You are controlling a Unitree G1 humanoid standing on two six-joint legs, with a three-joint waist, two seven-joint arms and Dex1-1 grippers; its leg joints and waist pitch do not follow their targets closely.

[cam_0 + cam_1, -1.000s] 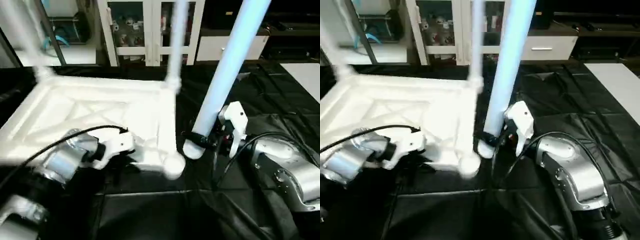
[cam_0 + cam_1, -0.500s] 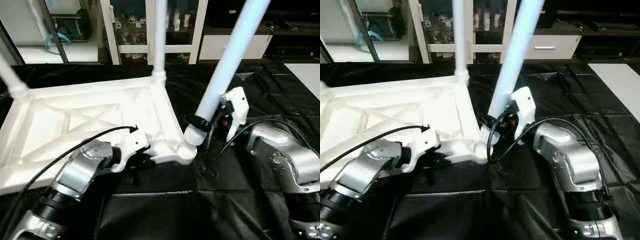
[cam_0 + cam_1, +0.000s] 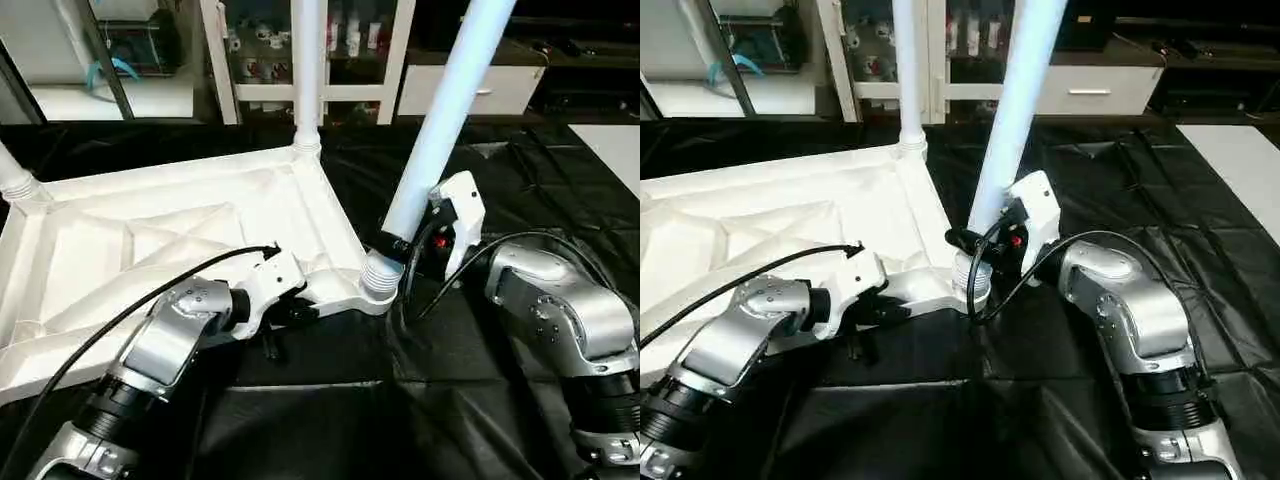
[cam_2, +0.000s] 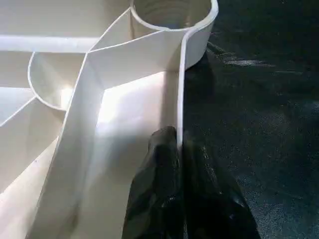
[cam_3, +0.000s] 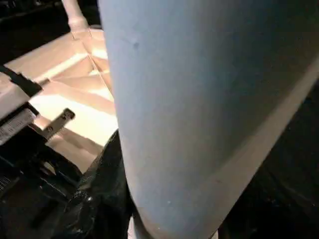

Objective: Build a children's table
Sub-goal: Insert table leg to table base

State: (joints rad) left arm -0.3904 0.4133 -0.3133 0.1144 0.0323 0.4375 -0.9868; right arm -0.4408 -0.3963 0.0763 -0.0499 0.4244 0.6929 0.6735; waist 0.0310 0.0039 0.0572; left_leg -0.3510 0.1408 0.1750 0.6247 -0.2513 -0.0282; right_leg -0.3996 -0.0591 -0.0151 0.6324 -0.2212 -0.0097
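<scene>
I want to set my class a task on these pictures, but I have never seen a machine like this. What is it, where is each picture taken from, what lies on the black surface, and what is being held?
It is a two-armed robot building a children's table. Two pictures come from cameras in its head, looking down over its silver arms. The other two come from a camera on each wrist, looking along that arm's black fingers.

On the black-covered work table lies the white table top, upside down, so its ribs and round corner sockets show. Two legs already stand in the far corners, one of them here.

The left gripper is shut on the thin side wall of the top, near the front corner socket, steadying it. The right gripper holds a third leg low down, leaning, with its ribbed end at that socket. Whether it is fully seated cannot be told.
</scene>
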